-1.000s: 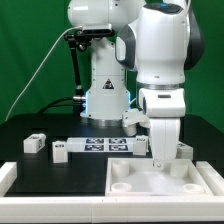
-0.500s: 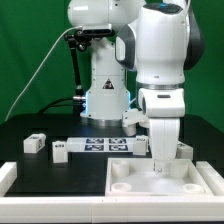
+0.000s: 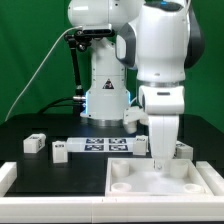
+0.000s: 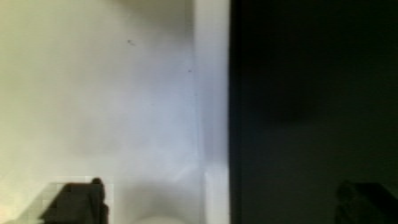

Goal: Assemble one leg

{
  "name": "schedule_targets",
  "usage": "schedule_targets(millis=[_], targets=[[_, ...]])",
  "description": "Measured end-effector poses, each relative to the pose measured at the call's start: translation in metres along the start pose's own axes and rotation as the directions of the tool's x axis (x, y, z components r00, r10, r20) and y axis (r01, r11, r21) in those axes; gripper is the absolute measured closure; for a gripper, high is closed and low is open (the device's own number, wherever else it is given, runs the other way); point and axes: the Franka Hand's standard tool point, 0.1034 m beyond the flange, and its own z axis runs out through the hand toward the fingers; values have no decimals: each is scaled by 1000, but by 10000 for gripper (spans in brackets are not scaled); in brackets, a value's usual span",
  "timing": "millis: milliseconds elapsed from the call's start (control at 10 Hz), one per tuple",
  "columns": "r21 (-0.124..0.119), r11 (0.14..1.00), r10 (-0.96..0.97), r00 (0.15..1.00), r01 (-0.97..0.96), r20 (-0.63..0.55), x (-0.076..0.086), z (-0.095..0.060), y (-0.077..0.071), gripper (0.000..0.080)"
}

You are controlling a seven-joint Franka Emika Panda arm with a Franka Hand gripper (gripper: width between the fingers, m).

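Note:
My gripper (image 3: 160, 164) hangs straight down over the back edge of the large white square panel (image 3: 130, 182), at the exterior view's right. In the wrist view the gripper (image 4: 219, 202) is open, its two dark fingertips (image 4: 75, 203) far apart. Between them lie the panel's blurred white surface (image 4: 107, 100) and the black table (image 4: 311, 100). Nothing is held. One leg (image 3: 35, 143), a small white tagged block, lies on the table at the exterior view's left. A second leg (image 3: 60, 151) lies beside it. A third small white block (image 3: 183, 150) lies just right of the gripper.
The marker board (image 3: 105, 145) lies flat behind the panel, in the middle. The robot's white base (image 3: 105, 95) stands behind it. A raised white rim (image 3: 8, 175) borders the table at the front left. The panel has round corner sockets (image 3: 122, 170).

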Motion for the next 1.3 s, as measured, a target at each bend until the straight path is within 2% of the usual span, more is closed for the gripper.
schedule_targets(millis=[300, 600, 900, 1000, 1100, 1300], targets=[[-27, 995, 100, 995, -99, 3, 16, -27, -22, 150], [-25, 989, 142, 990, -142, 1, 17, -26, -23, 150], [-24, 910, 414, 910, -414, -6, 17, -26, -24, 150], [-25, 829, 558, 830, -558, -19, 20, -24, -31, 150], [-14, 737, 675, 738, -675, -19, 24, -20, -38, 150], [-4, 550, 835, 550, -835, -35, 42, -14, -51, 150]])
